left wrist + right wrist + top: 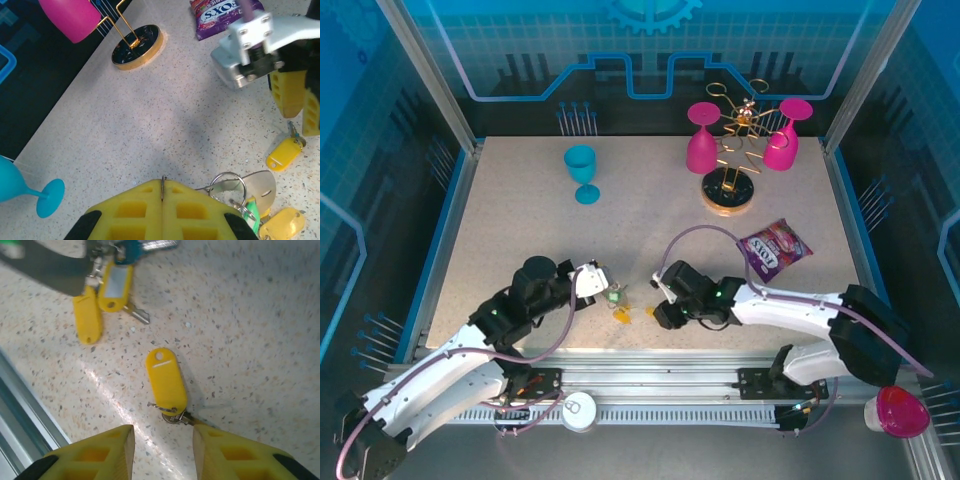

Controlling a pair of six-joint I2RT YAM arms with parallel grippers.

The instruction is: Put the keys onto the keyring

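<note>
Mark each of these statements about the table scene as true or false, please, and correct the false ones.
1. The left tool is shut. True.
2. The right tool grips the lone yellow plastic key tag. False: its jaws stand open, and the tag lies on the speckled table just ahead of them.
3. The blue plastic goblet hangs on the gold wire rack. False: it stands on the table, apart from the rack; the two pink plastic goblets hang there.
4. A purple candy bag lies on the table, on the right arm's side. True.
</note>
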